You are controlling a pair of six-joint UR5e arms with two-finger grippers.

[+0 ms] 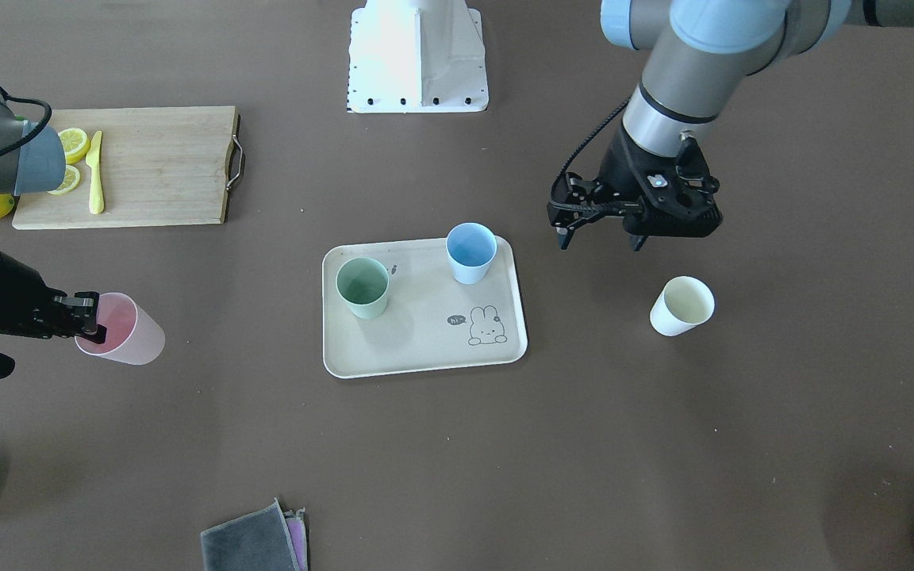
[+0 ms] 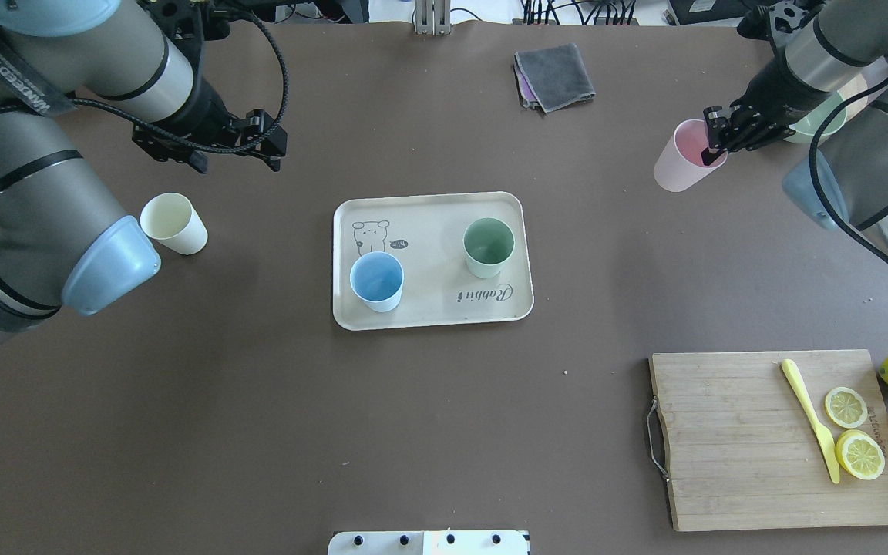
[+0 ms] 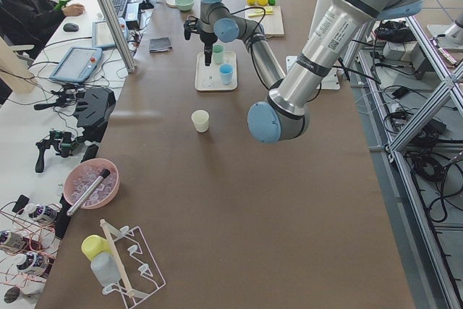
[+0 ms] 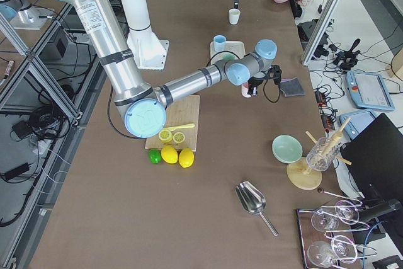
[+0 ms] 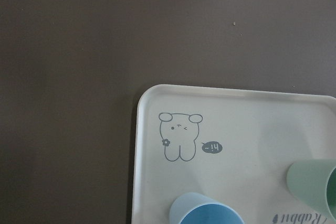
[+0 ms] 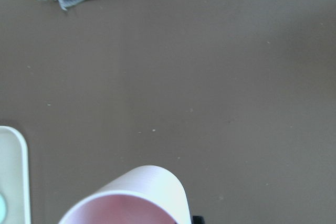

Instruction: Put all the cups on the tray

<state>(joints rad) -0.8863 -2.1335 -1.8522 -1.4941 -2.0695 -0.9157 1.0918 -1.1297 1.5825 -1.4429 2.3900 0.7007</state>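
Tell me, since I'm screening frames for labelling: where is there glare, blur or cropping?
Front-facing view: the white robot base is blown out. Right wrist view: the pink cup is soft and cut by the bottom edge. Left wrist view: the drawing on the tray is sharp.

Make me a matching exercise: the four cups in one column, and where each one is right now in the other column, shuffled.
1. blue cup
2. green cup
3. cream cup
4. pink cup

A. gripped at its rim by the right gripper
B. on the tray, by the Rabbit lettering
C. on the table, off the tray
D. on the tray, by the rabbit drawing

Pairs: 1-D, 2-B, 3-C, 4-A.
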